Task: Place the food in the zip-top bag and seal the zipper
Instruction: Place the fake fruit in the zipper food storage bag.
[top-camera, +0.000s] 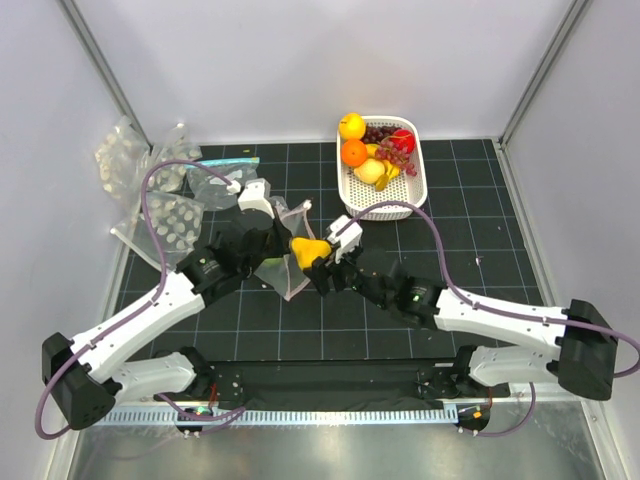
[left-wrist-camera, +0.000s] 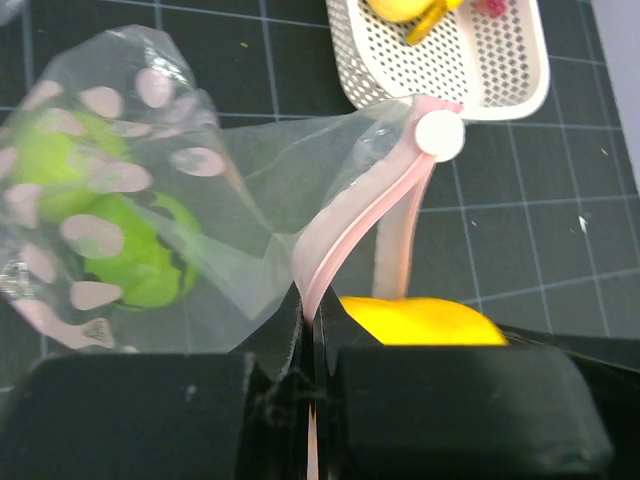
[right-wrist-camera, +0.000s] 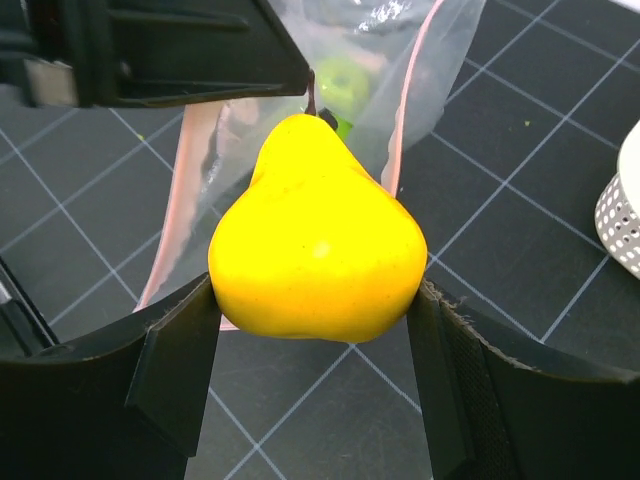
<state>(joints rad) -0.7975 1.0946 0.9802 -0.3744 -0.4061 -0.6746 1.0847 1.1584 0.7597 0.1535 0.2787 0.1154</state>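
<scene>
The zip-top bag (left-wrist-camera: 250, 170) lies a little left of the middle of the black gridded mat (top-camera: 480, 230), its dotted clear film puffed up and its mouth turned toward the right arm. A green piece of food (left-wrist-camera: 140, 270) shows through the film, deep inside. The zipper (left-wrist-camera: 345, 245), a thin pinkish strip, rises from the left gripper (left-wrist-camera: 312, 330), whose jaws are pressed together with the strip pinched between them; a round white tab (left-wrist-camera: 440, 135) sits at the strip's far end. The left arm reaches from its base at the near left corner diagonally forward and to the right, its wrist over the bag. The right arm stretches from the near right corner leftward, well above the mat, with a bend midway. The right gripper (right-wrist-camera: 316, 335) clamps a yellow pear (right-wrist-camera: 315, 240) at its wide lower part, the jaws spread to the fruit's width and both fingers (right-wrist-camera: 180, 360) touching its sides. The pear's narrow stem end points into the bag's mouth, between the two pink lips; how far in it reaches cannot be told. Just behind and to the right of the two grippers stands a white perforated basket (top-camera: 362, 196) holding more fruit, near the pear but apart from it. Bare mat shows to the right of the basket, and also between the bag and the arm bases. At the back left, more dotted bags (top-camera: 165, 220) are heaped against the side wall, and a flat bag with a teal strip (top-camera: 222, 162) lies behind the left wrist.
</scene>
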